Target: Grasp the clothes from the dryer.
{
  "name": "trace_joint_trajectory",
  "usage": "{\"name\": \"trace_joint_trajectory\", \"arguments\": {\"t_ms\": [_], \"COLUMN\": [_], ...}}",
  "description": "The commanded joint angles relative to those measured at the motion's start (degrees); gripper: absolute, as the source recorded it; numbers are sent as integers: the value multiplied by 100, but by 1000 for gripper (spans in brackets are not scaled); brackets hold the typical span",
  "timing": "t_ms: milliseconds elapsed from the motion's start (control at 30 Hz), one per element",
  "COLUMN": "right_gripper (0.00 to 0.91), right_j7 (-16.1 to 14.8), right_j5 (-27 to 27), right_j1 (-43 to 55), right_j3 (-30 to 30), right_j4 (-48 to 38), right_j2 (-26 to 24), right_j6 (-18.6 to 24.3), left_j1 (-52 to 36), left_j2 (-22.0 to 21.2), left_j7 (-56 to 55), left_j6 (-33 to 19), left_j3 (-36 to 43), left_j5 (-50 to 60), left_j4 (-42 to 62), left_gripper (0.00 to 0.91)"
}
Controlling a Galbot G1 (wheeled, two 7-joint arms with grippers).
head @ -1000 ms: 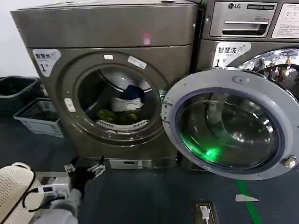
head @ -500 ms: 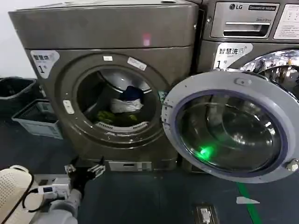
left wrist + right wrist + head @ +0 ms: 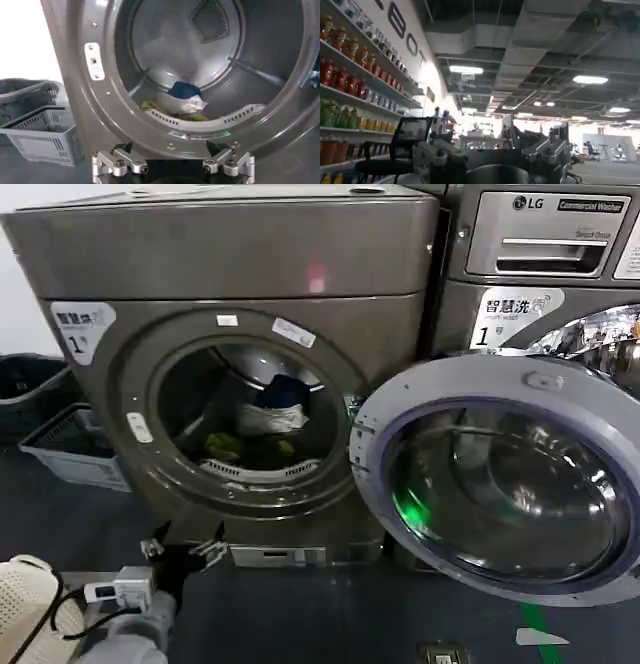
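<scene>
A: Where are the clothes (image 3: 262, 427)?

B: Heaped low in the drum of the dryer (image 3: 240, 364), just behind the porthole lip; blue on top, white under it, yellow-green at about 7 o'clock from the white.

A: How will they handle?

B: Soft, light and limp, I judge; they should bunch and drape, not slide; the raised blue-and-white crown looks the best place to pinch, since the flat yellow-green piece lies against the steel.

A: And the left gripper (image 3: 182, 548)?

B: Low on the floor side, at 6 o'clock from the porthole, fingers (image 3: 116, 164) spread wide and empty; the right gripper (image 3: 495, 155) is elsewhere, facing a ceiling and shelves, fingers spread too.

A: Room to move?

B: The porthole is wide; the door (image 3: 500, 474) hangs open at 3 o'clock, baskets (image 3: 70, 446) at 9; the lower rim is the edge to clear.
</scene>
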Motion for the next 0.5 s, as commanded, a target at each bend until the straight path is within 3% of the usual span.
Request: {"name": "trace_joint_trajectory", "arguments": {"t_ms": [33, 500], "right_gripper": [907, 907], "right_j7": [1, 1], "right_j5": [11, 13], "right_j1": [5, -32], "right_j3": [5, 7], "right_j4": [14, 18], "right_j2": [4, 64], "right_j6": [9, 22], "left_j1": [-4, 26], "left_j2": [1, 3], "left_j7": [14, -16], "left_j6": [281, 281], "left_j3": [-1, -1], "left_j5": [-8, 89], "left_j4": [38, 67], "left_gripper": [907, 907]}}
